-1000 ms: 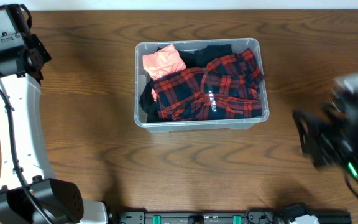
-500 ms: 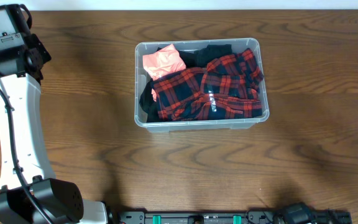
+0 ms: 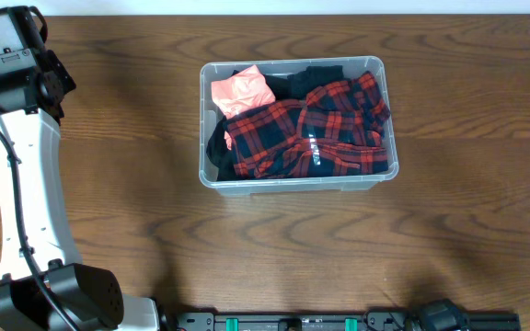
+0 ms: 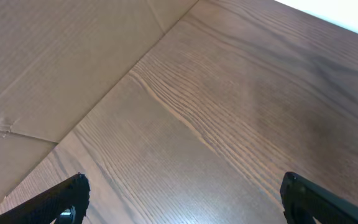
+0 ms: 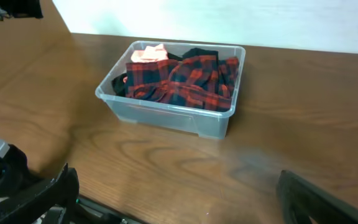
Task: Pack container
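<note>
The clear plastic container sits on the wooden table, a little behind centre. It holds a red-and-black plaid garment, a pink cloth in its back left corner and dark fabric. It also shows in the right wrist view, far from the fingers. My left gripper is open and empty over bare table at the far left. My right gripper is open and empty, high above the table's front edge, out of the overhead view.
The left arm runs along the table's left side from its base at the front left. A dark rail lies along the front edge. A cardboard surface lies beyond the table edge in the left wrist view.
The right arm has pulled back from the right side of the table and out of the overhead view. The left arm and the container have not moved.
</note>
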Available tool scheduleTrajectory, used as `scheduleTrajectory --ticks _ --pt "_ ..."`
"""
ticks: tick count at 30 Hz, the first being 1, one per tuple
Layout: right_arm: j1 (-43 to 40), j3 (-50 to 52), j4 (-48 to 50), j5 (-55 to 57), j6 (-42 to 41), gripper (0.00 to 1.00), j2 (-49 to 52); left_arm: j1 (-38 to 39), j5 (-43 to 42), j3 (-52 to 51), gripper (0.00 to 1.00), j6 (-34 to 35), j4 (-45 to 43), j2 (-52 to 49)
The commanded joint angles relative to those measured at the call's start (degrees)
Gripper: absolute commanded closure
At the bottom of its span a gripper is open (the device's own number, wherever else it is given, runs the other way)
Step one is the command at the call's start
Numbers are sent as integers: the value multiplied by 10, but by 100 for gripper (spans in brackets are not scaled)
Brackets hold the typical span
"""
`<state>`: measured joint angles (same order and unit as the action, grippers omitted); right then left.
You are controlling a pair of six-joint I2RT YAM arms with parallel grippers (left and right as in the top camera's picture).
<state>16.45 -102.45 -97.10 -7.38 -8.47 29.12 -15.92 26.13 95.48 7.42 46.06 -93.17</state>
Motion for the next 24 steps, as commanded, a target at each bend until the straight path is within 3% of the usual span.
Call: scheduleTrajectory --ticks 1,13,24 --pt "-5 2 -2 -5 38 1 -1 -1 9 0 2 -3 0 -1" --pt "-5 96 53 12 60 1 -11 -1 9 0 2 -3 0 -1" --pt "5 388 327 14 60 1 -141 -1 9 0 2 -3 0 -1"
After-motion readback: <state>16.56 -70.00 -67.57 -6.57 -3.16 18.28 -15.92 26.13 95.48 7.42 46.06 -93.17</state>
